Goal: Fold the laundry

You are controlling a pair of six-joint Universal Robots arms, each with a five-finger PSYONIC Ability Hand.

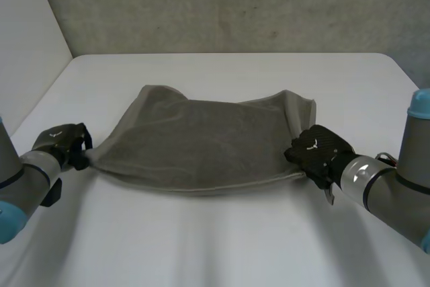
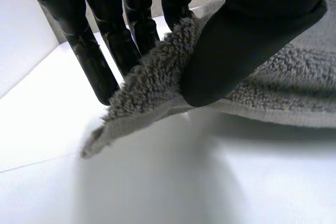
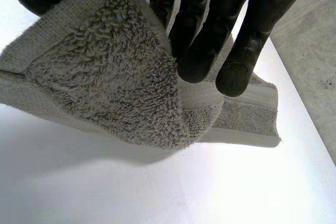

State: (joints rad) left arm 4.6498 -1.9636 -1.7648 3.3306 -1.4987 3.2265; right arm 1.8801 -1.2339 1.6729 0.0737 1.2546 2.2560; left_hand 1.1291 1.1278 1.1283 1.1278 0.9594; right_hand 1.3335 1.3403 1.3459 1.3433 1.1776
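A grey terry towel (image 1: pixel 201 142) is stretched between my two hands, its near edge lifted off the white table (image 1: pixel 222 233) and its far part sagging onto it. My left hand (image 1: pixel 64 144) pinches the towel's near left corner (image 2: pixel 142 93) between thumb (image 2: pixel 236 45) and fingers (image 2: pixel 86 51). My right hand (image 1: pixel 317 152) grips the near right corner (image 3: pixel 110 77), with its fingers (image 3: pixel 210 30) pressed on the cloth and the thumb behind it.
The table's far edge meets a grey wall (image 1: pixel 235 5). A pale wall (image 1: pixel 27 31) stands at the left. Bare tabletop lies in front of the towel and behind it.
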